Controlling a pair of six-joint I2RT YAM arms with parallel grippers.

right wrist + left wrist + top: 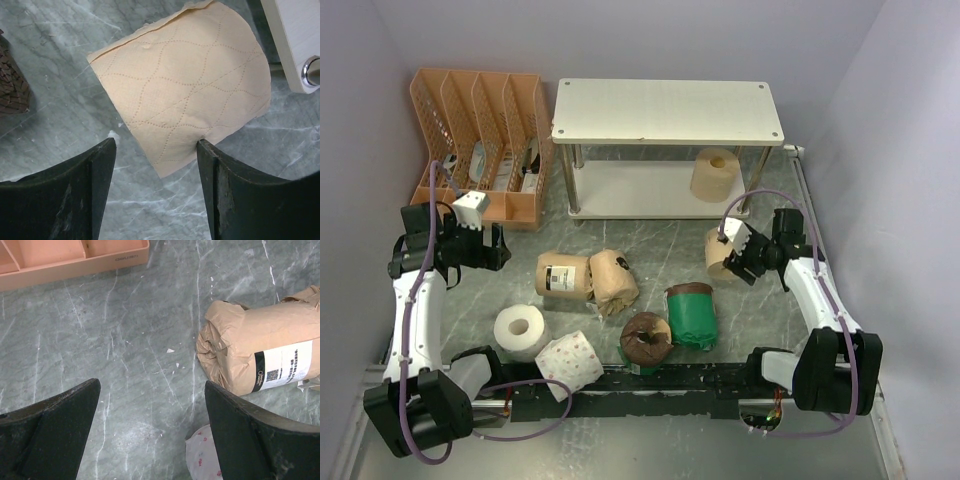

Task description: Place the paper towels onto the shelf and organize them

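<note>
The white two-tier shelf stands at the back, with one bare tan roll upright on its lower board. My right gripper is open around the edge of the second bare tan roll. In the right wrist view this roll lies just ahead of the gripper, and the right finger touches it. My left gripper is open and empty over bare table. Two tan-wrapped rolls, a white roll, a dotted roll and two green-wrapped rolls lie on the table.
An orange slotted file organizer stands at the back left, and its base shows in the left wrist view. A tan-wrapped roll and the dotted roll lie right of the left fingers. The shelf corner is close to the right gripper.
</note>
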